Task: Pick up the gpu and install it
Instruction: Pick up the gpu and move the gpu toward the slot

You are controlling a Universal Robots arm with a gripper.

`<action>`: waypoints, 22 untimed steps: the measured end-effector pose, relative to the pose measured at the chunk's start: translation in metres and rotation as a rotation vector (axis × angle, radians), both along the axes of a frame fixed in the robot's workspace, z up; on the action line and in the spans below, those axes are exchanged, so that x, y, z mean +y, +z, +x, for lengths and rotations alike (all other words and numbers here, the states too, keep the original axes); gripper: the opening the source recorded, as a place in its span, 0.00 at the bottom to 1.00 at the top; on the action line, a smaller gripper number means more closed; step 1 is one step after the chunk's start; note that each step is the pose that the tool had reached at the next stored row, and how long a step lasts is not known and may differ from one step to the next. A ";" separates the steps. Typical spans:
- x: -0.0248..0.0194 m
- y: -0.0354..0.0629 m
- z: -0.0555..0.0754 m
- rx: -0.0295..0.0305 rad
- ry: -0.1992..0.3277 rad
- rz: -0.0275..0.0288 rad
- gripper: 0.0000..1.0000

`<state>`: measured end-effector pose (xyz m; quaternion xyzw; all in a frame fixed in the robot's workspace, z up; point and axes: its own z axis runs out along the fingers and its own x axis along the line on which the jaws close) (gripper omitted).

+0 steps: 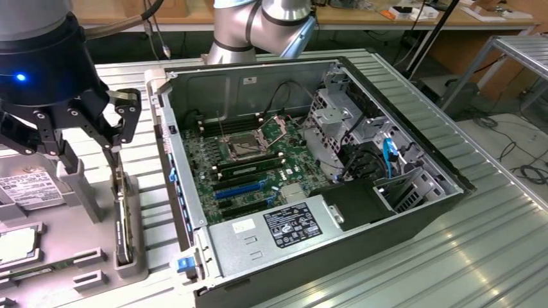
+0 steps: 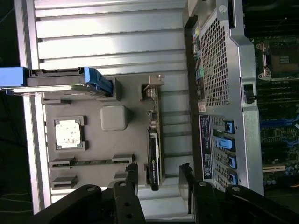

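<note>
The gpu (image 1: pixel 125 218) stands on edge in a slot of the grey parts tray (image 1: pixel 94 256), to the exterior view's left of the open computer case (image 1: pixel 411 154). From the wrist it appears as a thin black card (image 2: pixel 153 154) with its silver end bracket (image 2: pixel 154 88) at one end. My gripper (image 1: pixel 92 157) hangs just above the card, open and holding nothing. In the wrist view the gripper (image 2: pixel 159 175) has one black finger (image 2: pixel 132 173) on each side of the card's edge line, apart from it.
The case lies on its side with the motherboard (image 1: pixel 248 160) and blue expansion slots (image 1: pixel 240 188) exposed. The tray also holds a hard drive (image 1: pixel 30 186), a processor chip (image 2: pixel 69 133) and memory sticks (image 2: pixel 88 161). Ribbed metal table (image 1: pixel 479 256) all around.
</note>
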<state>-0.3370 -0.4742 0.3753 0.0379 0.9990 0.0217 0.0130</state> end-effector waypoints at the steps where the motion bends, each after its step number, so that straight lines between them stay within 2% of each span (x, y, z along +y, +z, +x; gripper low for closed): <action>1: 0.0000 -0.0006 0.000 0.0000 0.000 0.0000 0.48; 22: 0.0000 -0.0158 0.000 0.0000 0.000 0.0000 0.48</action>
